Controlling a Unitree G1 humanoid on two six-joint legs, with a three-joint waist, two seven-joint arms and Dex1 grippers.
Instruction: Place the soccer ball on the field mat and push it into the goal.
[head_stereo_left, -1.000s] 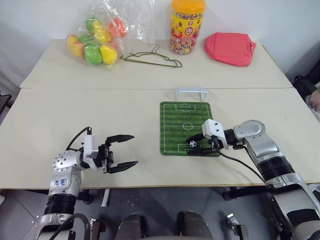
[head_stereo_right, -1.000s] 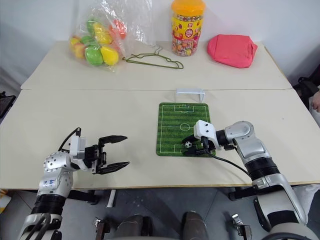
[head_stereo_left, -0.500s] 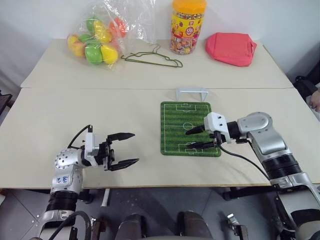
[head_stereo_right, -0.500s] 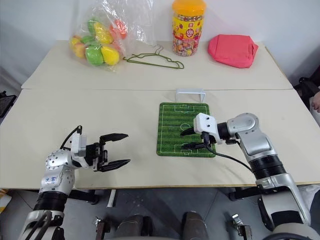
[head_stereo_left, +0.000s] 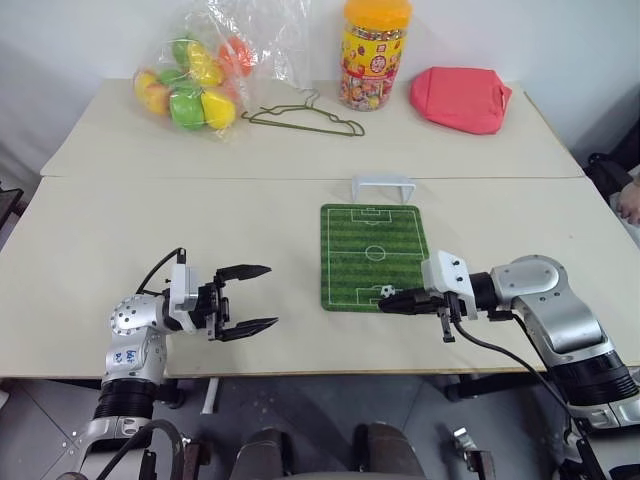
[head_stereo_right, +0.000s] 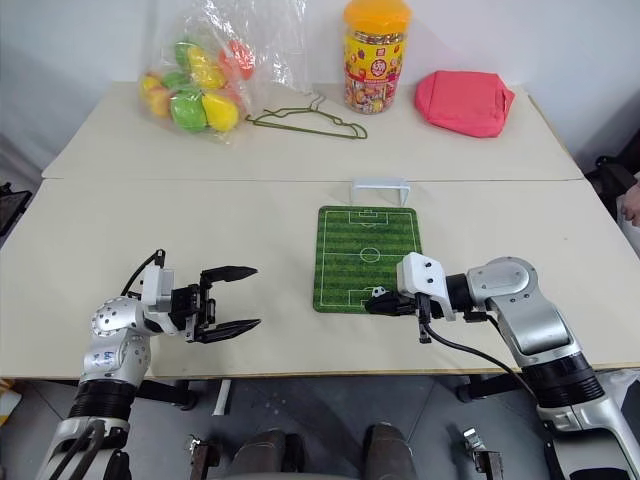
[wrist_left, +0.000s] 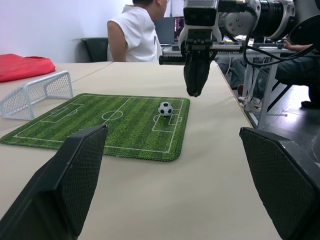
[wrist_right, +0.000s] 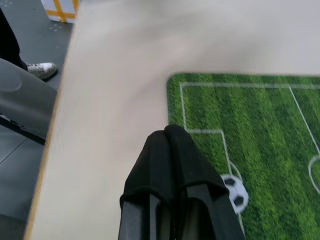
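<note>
The tiny black-and-white soccer ball (head_stereo_left: 386, 291) rests on the green field mat (head_stereo_left: 372, 245), in the penalty area at the mat's near end. The white goal (head_stereo_left: 382, 186) stands at the mat's far end. My right gripper (head_stereo_left: 386, 303) is shut and empty, its tips just behind the ball at the mat's near edge. The right wrist view shows the shut fingers (wrist_right: 167, 145) beside the ball (wrist_right: 235, 192). My left gripper (head_stereo_left: 270, 296) hangs open and empty over bare table, well left of the mat.
At the table's back are a bag of coloured plastic balls (head_stereo_left: 195, 75), a wire hanger (head_stereo_left: 305, 118), a candy jar (head_stereo_left: 373, 50) and a red pouch (head_stereo_left: 460, 97). A person (wrist_left: 135, 35) sits beyond the table in the left wrist view.
My right gripper has risen from around the ball, drawn back toward the mat's near edge and shut. The ball stays on the mat. The left arm has kept still.
</note>
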